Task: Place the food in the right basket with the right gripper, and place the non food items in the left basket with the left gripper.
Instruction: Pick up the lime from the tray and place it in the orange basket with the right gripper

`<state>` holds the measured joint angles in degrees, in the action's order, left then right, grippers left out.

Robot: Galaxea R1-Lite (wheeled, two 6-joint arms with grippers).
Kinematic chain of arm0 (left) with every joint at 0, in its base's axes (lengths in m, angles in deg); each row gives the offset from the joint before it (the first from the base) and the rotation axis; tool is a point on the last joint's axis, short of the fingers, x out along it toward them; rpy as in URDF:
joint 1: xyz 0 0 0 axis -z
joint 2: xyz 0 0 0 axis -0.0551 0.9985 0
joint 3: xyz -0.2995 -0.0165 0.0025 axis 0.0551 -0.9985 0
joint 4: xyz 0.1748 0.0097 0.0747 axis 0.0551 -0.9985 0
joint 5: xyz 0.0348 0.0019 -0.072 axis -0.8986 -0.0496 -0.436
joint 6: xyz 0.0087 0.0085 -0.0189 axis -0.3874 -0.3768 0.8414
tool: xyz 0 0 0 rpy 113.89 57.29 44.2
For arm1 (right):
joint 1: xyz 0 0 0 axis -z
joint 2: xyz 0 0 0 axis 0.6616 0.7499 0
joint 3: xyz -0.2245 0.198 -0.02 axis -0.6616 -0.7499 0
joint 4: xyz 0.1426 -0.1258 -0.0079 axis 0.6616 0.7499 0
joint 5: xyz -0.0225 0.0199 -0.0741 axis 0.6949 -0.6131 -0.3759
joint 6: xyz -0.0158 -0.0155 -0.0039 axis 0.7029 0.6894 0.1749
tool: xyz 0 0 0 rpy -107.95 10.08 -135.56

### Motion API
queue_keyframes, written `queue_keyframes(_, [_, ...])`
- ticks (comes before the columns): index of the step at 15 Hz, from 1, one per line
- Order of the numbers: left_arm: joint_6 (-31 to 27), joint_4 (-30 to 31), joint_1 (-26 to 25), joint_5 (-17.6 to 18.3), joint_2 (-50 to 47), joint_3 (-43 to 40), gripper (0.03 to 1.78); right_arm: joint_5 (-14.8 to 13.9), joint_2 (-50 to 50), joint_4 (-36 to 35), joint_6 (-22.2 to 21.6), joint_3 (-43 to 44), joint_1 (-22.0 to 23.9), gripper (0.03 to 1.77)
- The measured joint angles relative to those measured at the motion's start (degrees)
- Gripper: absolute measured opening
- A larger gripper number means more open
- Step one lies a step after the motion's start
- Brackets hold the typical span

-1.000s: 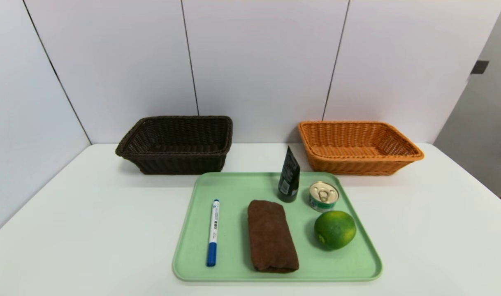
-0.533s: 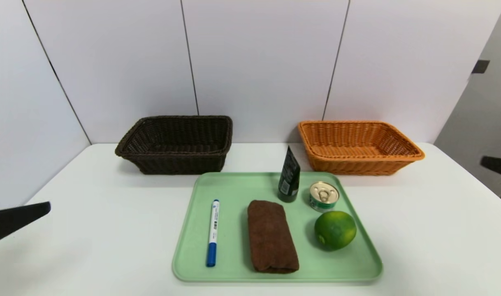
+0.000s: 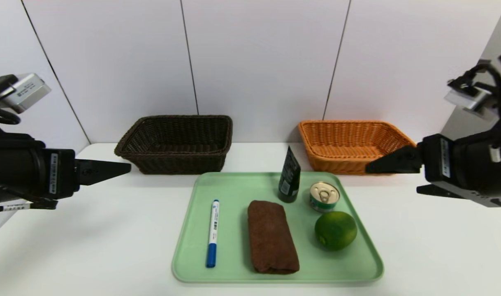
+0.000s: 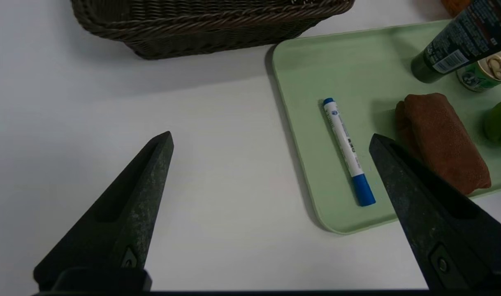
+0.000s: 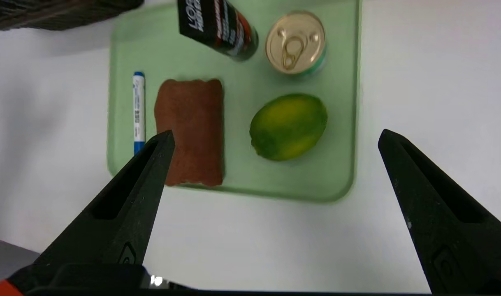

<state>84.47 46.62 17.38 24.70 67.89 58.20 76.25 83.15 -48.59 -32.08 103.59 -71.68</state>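
On the pale green tray (image 3: 234, 193) lie a white marker with a blue cap (image 3: 213, 232), a rolled brown towel (image 3: 271, 236), an upright dark tube (image 3: 289, 176), a small tin can (image 3: 323, 196) and a green lime (image 3: 335, 230). The dark brown left basket (image 3: 176, 144) and the orange right basket (image 3: 355, 146) stand behind the tray. My left gripper (image 3: 106, 172) hovers open left of the tray, above bare table (image 4: 271, 137). My right gripper (image 3: 392, 179) hovers open at the tray's right, in front of the orange basket. In the right wrist view the lime (image 5: 288, 125) lies between its fingers, far below.
White wall panels stand close behind both baskets. White table (image 3: 90, 230) stretches on either side of the tray and along its front edge. Neither basket shows anything inside.
Both arms have swung in from the sides: the left from low at the left edge, the right from the right edge. Both now point inward. Nothing on the tray has moved.
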Motion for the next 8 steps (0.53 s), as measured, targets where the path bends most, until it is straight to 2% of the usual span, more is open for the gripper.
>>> queue_keyframes(2, [0.52,0.77,1.29,-0.06,2.18,0.24,1.69,1.02,5.95,10.2,-6.07,5.14,-2.82,1.71])
queue_keyframes(3, [1.16,0.79,2.12,-0.06,3.08,0.46,1.69,2.94,8.3,12.96,-7.11,6.45,-3.72,1.71])
queue_keyframes(5, [4.39,0.82,4.44,-0.11,4.72,1.0,1.69,6.24,12.0,14.71,-8.57,8.07,-4.61,1.71])
queue_keyframes(8, [6.97,0.85,6.57,-0.23,6.45,1.13,1.69,8.31,17.94,17.29,-14.49,10.69,-4.78,1.71])
